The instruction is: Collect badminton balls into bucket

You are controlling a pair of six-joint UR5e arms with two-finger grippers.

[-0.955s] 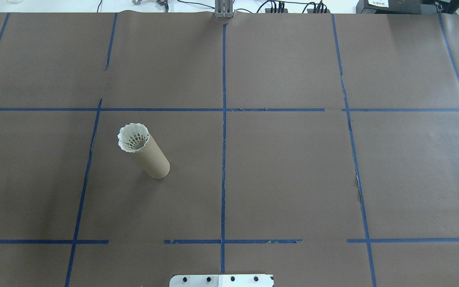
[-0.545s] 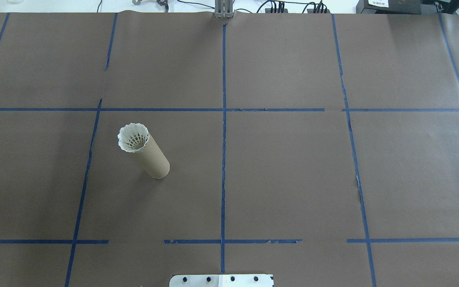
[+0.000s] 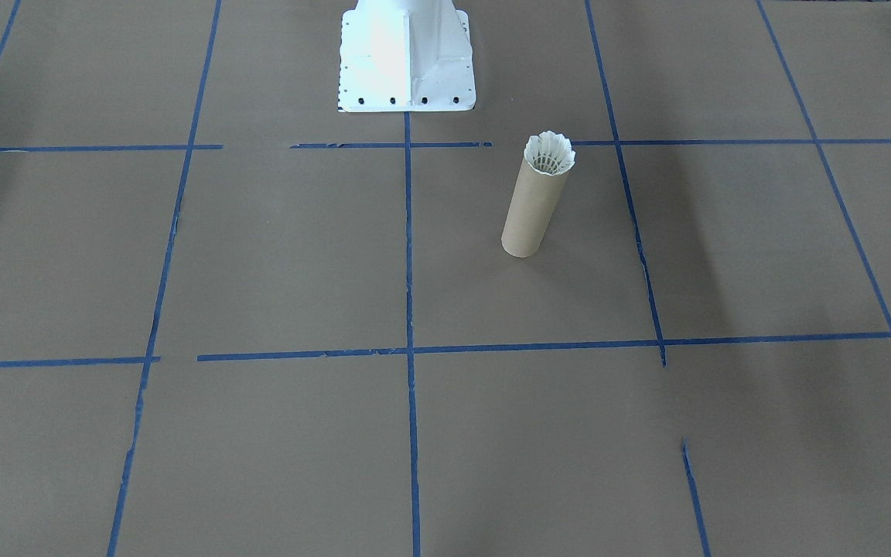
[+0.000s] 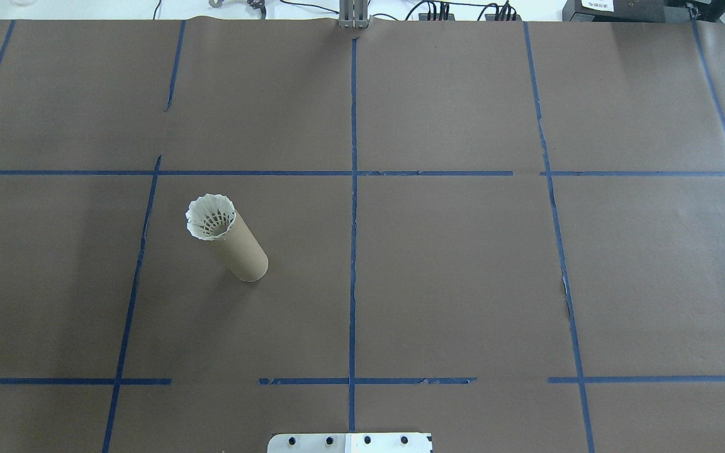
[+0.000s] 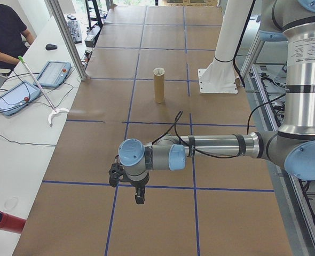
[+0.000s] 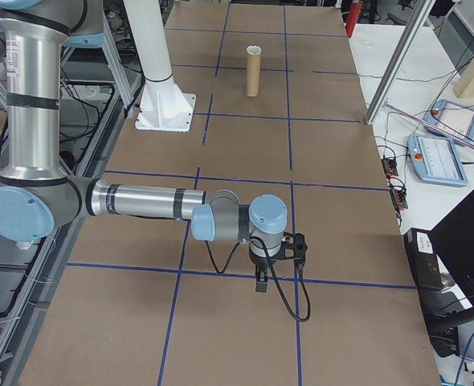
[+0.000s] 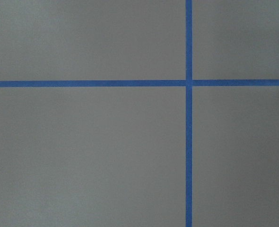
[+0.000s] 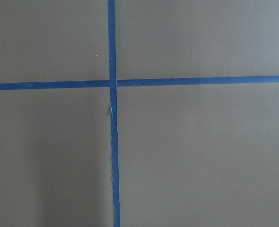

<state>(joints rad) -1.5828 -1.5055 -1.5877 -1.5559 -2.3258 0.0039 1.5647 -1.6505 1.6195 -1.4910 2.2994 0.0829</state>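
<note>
The brown cardboard tube stands upright left of the table's middle, also seen in the front view. The white feather shuttlecock sits in its mouth, feather skirt up and poking above the rim; its cork tip is hidden inside. My left gripper hangs over the table's left end, far from the tube. My right gripper hangs over the right end, far from the tube. I cannot tell whether either is open or shut. Both wrist views show only brown paper and blue tape.
The white pedestal base stands at the robot's edge of the table. A person sits at a side bench with tablets and cables. A black screen stands on the same bench.
</note>
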